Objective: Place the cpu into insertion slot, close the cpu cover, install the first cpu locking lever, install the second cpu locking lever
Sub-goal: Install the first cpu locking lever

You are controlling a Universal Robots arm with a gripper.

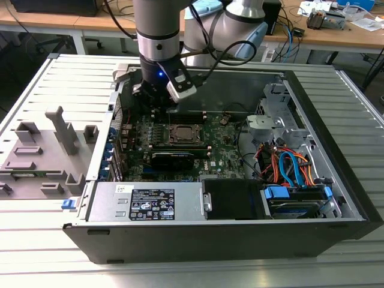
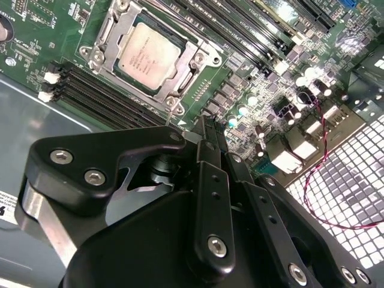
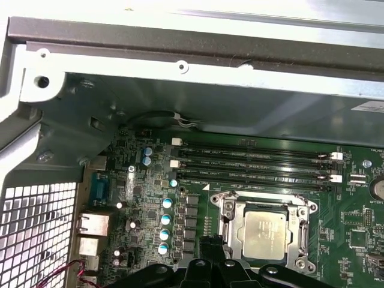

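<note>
Up close, the black metal fingers [image 2: 207, 129] are pressed together and hold nothing, their tips hovering just beside the socket's edge. Beyond them the small square cpu with its pale silver-grey metal top [image 2: 149, 54] already sits in the socket, framed by the thin silvery cpu cover [image 2: 107, 36] on the green motherboard [image 1: 210, 153]. Doing the lever work well likely calls for a slow, steady push that stays clear of the chip.

- I'm looking at a lab or workshop: an open computer case [image 1: 240, 180] lies on a ribbed metal table [image 1: 36, 84].
- Behind it I see wooden desks [image 1: 336, 36] strewn with cables [image 1: 294, 30] and parts.
</note>
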